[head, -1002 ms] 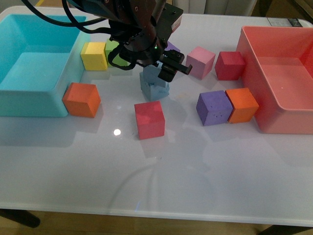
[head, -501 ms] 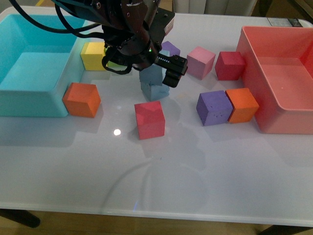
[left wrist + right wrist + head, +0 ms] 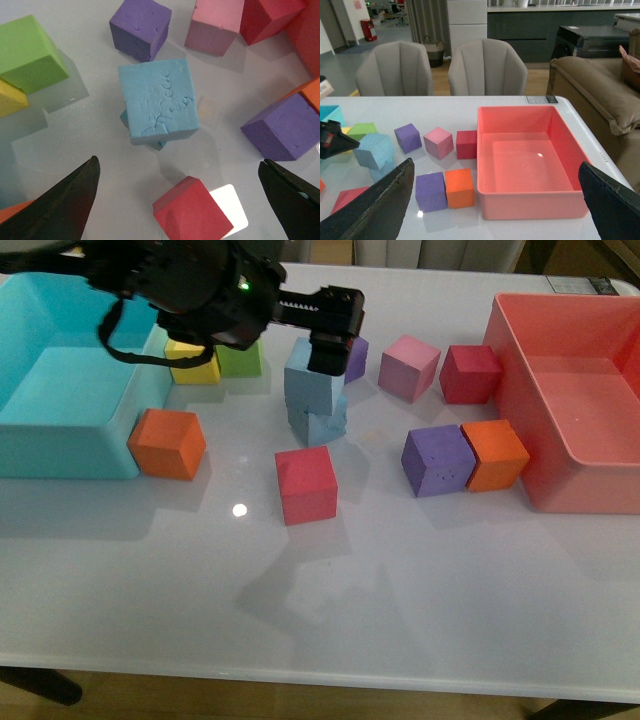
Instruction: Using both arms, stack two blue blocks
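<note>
Left wrist view: pitted blue blocks

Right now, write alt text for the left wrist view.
One light blue cube sits skewed atop a second blue cube, barely visible beneath, with the open left gripper above them. Purple, pink, green, yellow and red cubes lie around on the white table.

Teal bin, pink bin, red cube, orange cube, white table
</note>
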`<state>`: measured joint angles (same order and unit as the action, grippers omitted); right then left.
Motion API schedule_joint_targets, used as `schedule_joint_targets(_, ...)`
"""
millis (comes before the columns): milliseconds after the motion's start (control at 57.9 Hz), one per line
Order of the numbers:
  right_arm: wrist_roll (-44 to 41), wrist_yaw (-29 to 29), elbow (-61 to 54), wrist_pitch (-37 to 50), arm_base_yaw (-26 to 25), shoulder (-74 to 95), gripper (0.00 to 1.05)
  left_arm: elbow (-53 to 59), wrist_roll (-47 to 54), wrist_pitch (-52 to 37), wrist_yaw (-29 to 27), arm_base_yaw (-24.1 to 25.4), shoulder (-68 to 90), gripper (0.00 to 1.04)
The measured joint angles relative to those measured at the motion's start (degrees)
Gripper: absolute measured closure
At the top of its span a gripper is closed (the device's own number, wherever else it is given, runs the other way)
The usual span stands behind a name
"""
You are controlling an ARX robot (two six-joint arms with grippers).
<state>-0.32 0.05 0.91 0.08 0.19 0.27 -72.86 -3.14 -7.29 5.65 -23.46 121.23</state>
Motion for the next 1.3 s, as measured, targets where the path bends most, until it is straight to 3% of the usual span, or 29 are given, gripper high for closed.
schedule_joint_targets(207,0.00,-0.02,0.00,0.00,0.00,0.00,0.09,12.83,-0.66,-6.73,0.44,3.17,-12.26,0.10)
schedule_joint_targets(276,-0.02,-0.13,0.00,0.00,0.00,0.00,0.09,21.51,0.98,-27.36,-13.20,3.96,-14.86,0.22)
schedule_joint_targets(328,0.00,-0.07,0.00,0.00,0.00,0.00,0.09,28.96,1.66,-40.81,-19.12,5.25,-17.00,0.31)
schedule_joint_targets(415,0.00,0.04,0.00,0.00,0.00,0.00,0.09,38.51,1.99,-54.82,-20.65,7.91,-21.14,0.45)
schedule_joint_targets(484,0.00,0.04,0.00,0.00,0.00,0.00,0.09,43.91,2.08,-59.56,-19.65,9.62,-25.46,0.57)
schedule_joint_targets(743,0.00,-0.04,0.00,0.00,0.00,0.00,0.09,56.61,2.40,-59.60,-14.60,13.81,-37.48,1.03)
schedule_joint_targets(1175,0.00,-0.07,0.00,0.00,0.00,0.00,0.09,67.58,2.62,-49.48,-9.81,18.80,-58.47,1.03)
schedule_joint_targets(1296,0.00,-0.07,0.00,0.00,0.00,0.00,0.09,69.31,2.67,-45.24,-6.12,22.80,-64.26,1.03)
